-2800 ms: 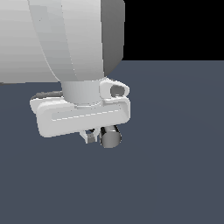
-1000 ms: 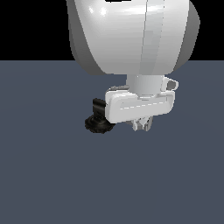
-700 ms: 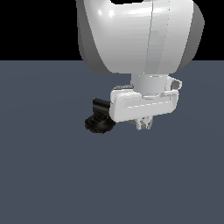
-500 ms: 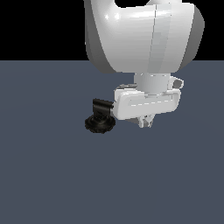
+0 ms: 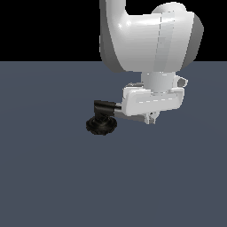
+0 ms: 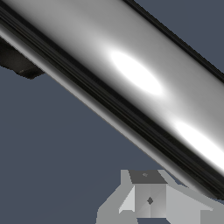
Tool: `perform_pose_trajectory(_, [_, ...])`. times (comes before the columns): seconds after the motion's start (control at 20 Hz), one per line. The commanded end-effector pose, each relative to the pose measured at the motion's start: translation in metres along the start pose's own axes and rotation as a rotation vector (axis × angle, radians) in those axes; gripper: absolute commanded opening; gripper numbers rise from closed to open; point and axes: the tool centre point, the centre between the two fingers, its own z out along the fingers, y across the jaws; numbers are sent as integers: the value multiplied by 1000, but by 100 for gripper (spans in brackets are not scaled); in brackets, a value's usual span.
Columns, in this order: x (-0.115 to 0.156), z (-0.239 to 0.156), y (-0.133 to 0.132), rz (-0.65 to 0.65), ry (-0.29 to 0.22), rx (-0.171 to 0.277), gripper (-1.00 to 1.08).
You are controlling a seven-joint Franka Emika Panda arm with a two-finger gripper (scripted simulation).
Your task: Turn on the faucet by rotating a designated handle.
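In the exterior view the faucet's black ribbed base sits on the dark floor with its black elbow above it. The handle runs from the elbow toward the exterior view's right, mostly hidden behind my white gripper body. My gripper hangs right beside the bar with its fingertips close together and nothing between them. The wrist view is filled by the shiny chrome handle crossing diagonally very near the camera, with one grey finger next to it.
A flat dark grey-blue floor stretches around the faucet. The large white arm link towers above the gripper against a black background.
The arm and gripper have drifted toward the exterior view's right, uncovering more of the black elbow. The faucet's base has stayed in place.
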Motion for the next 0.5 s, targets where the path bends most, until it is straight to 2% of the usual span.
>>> perform_pose_trajectory(0.0, [17,-1,-2,-24,9,-3,-100])
perform_pose_trajectory(0.45, [40,-2,19,-21,11,-5,-100])
